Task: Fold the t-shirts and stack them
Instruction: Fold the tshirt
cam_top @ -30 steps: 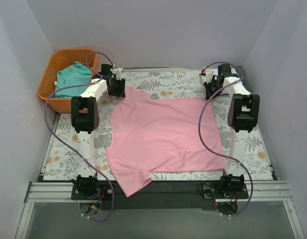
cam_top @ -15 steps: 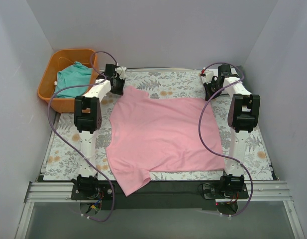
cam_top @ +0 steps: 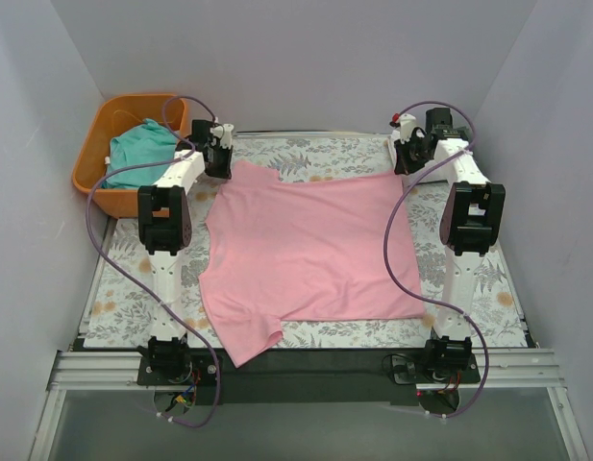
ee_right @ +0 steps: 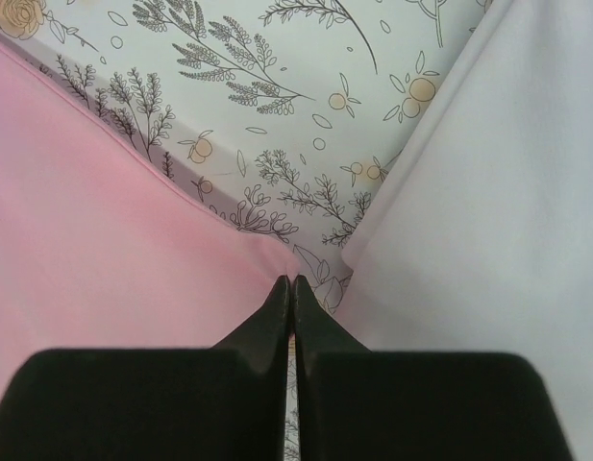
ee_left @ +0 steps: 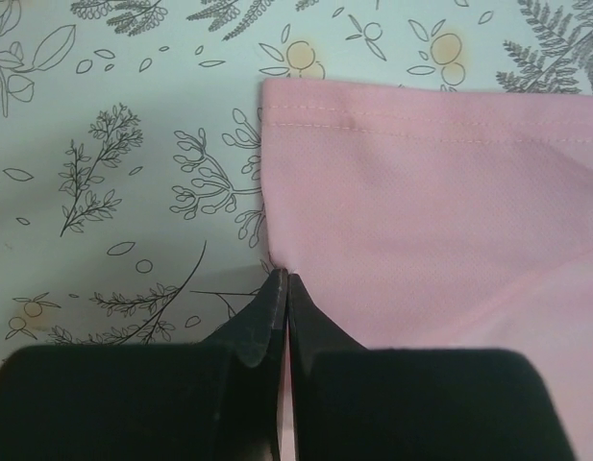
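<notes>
the soft pink cloth t-shirt (cam_top: 306,250) lies spread flat at centre. my left gripper (ee_left: 282,286) at eleven o'clock and right gripper (ee_right: 292,286) at one each pinch a far corner, thinly; i judge uneven pulling could slip a hem free.

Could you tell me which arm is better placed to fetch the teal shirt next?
Left, probably: the left tool grips the pink shirt beside the basket holding the teal shirt; the right tool is far.
</notes>
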